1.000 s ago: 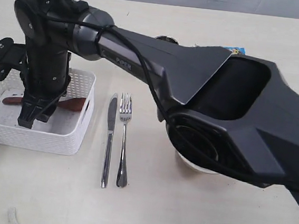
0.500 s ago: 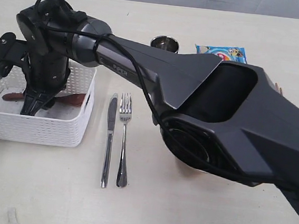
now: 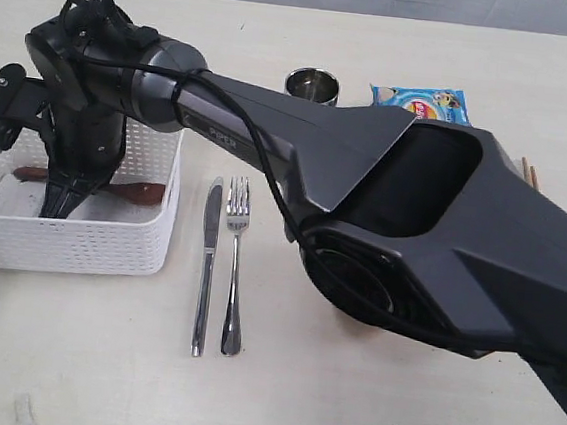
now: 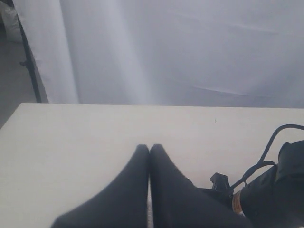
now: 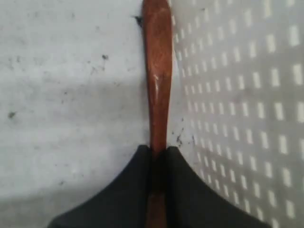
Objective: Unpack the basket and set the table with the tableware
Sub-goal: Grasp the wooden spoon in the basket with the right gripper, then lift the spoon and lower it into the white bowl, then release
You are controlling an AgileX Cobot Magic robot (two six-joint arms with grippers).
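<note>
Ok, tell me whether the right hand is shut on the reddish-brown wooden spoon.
Yes, the right hand clamps the reddish-brown wooden spoon by its handle.

Your right gripper [image 5: 159, 151] is pointing down, pinching the wooden spoon [image 5: 157, 85]; your left gripper [image 4: 149, 149] is resting, fingers pressed together.

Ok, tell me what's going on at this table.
The right gripper reaches across into the basket, shut on the handle of the spoon, which lies along the basket's wall. The knife and fork lie side by side on the table next to the basket. The cup and chip bag sit farther back. The left gripper is shut and holds nothing.
</note>
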